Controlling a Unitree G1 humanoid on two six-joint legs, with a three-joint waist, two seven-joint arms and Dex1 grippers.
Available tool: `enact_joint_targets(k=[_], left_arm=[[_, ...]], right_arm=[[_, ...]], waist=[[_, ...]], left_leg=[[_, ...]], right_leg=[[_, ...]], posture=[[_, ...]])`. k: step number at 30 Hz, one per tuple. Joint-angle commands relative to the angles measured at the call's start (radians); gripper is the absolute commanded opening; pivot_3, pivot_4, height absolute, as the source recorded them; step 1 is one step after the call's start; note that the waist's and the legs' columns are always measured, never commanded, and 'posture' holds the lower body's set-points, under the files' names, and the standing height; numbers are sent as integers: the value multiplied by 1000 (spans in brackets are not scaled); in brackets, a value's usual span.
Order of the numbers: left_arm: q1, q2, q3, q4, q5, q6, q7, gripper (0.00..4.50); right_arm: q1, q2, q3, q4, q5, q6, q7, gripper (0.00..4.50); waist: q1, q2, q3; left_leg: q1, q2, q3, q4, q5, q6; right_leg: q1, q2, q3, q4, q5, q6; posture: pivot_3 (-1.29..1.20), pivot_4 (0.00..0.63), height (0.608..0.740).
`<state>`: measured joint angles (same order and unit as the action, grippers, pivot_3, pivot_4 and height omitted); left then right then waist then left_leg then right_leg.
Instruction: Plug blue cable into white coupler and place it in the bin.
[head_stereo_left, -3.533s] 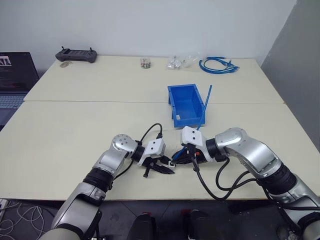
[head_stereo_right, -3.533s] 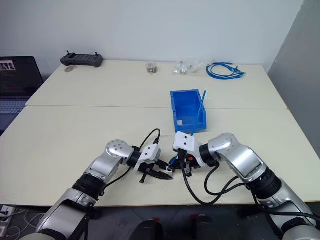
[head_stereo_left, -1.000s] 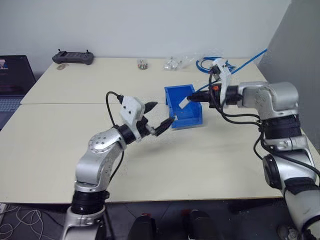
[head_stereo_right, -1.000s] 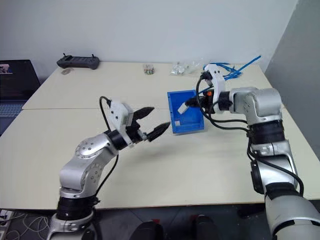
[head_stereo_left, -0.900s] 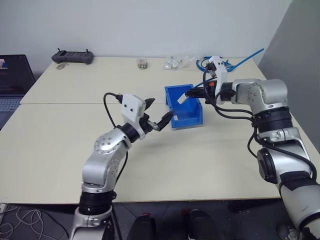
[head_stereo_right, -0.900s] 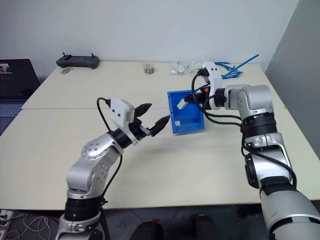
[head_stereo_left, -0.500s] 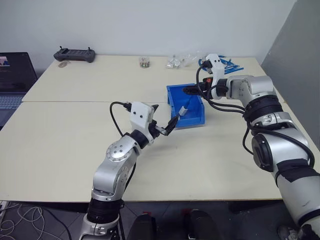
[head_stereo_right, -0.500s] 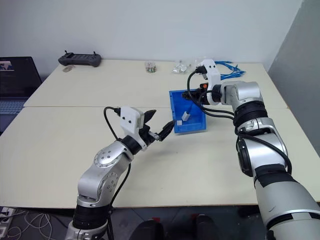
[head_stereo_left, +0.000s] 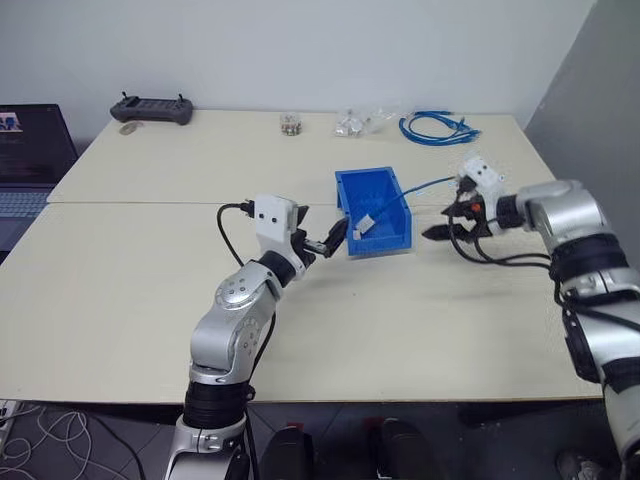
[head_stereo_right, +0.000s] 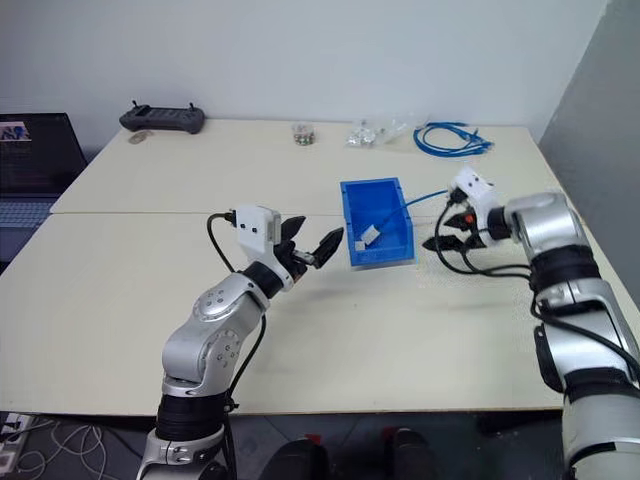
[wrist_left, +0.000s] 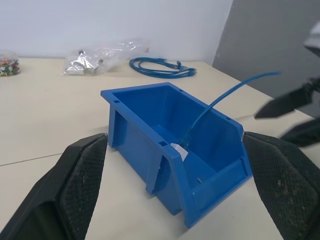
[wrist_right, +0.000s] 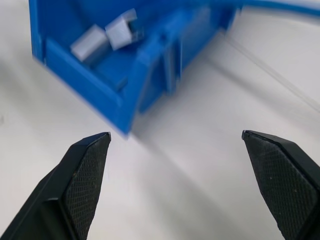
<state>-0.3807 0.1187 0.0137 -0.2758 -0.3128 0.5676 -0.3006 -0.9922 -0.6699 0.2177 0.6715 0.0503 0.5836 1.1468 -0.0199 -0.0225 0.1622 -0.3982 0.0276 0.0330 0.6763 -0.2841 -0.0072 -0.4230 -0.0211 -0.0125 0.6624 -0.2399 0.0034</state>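
The blue bin stands on the table right of centre. Inside it lies the white coupler, also seen in the right wrist view. The blue cable runs from the coupler up over the bin's right wall, its free end in the air. My right gripper hangs open just right of the bin, holding nothing. My left gripper is open too, just left of the bin and pointing at it, empty; its fingers frame the bin.
At the table's far edge lie a coiled bundle of blue cables, clear bags of small parts, a small jar and a black controller. A laptop sits at the far left. A grey wall stands on the right.
My right gripper has opened and let go of the cable; the coupler now lies in the bin. The right gripper has swung right, clear of the bin. The left gripper has risen and moved toward the bin.
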Motion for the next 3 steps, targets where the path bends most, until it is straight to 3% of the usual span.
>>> enact_joint_targets(k=[1,3], left_arm=[[13,3,22,-31,-3,4,33,4500],[27,6,36,-27,6,-2,55,4500]], right_arm=[[126,-2,-124,-246,46,7,-123,4471],[231,46,-205,-411,74,25,-238,4471]], waist=[[-5,0,0],[-5,0,0]], left_leg=[[0,0,0,0,0,0],[1,2,-1,0,0,0]], right_leg=[[0,0,1,0,0,0],[1,0,0,1,0,0]], posture=[[0,150,740],[0,150,740]])
